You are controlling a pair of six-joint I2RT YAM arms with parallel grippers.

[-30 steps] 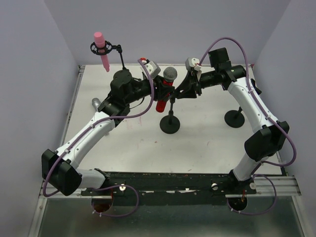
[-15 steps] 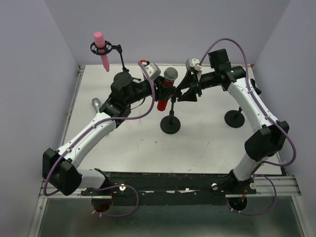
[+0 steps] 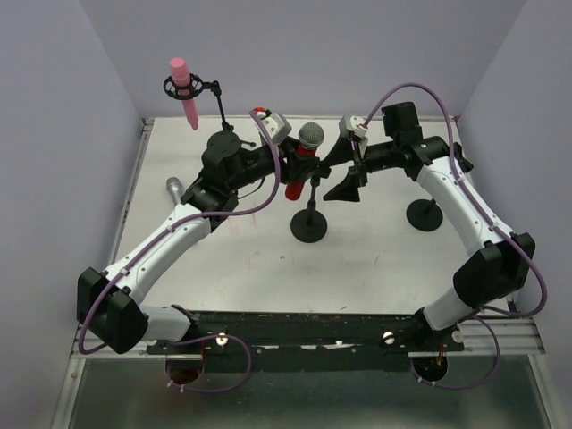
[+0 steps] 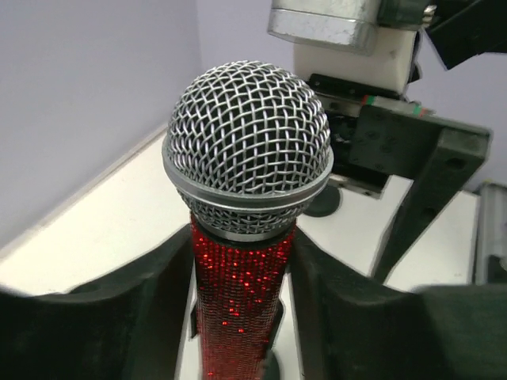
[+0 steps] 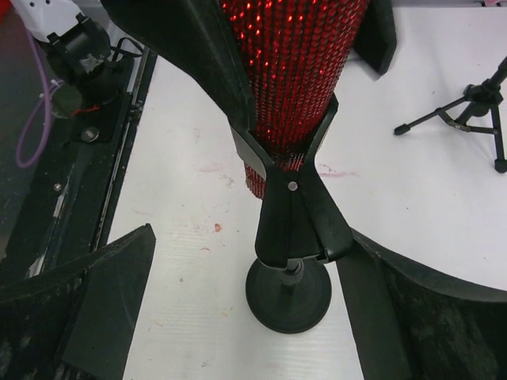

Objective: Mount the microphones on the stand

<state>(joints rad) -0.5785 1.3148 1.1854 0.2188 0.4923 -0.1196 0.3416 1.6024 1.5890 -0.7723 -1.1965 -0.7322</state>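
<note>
The red microphone (image 4: 244, 261) is pinched head-up by the left pincer (image 3: 288, 168), its lower end seated in the clip (image 5: 290, 207) of the middle stand (image 3: 308, 227), presumably for steadying. The right pincer (image 3: 338, 175) is held spread just right of the clip, gripping nothing.

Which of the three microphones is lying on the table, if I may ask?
The silver-grey microphone, beside the left arm; the pink microphone and the red microphone both sit clipped in stands.
</note>
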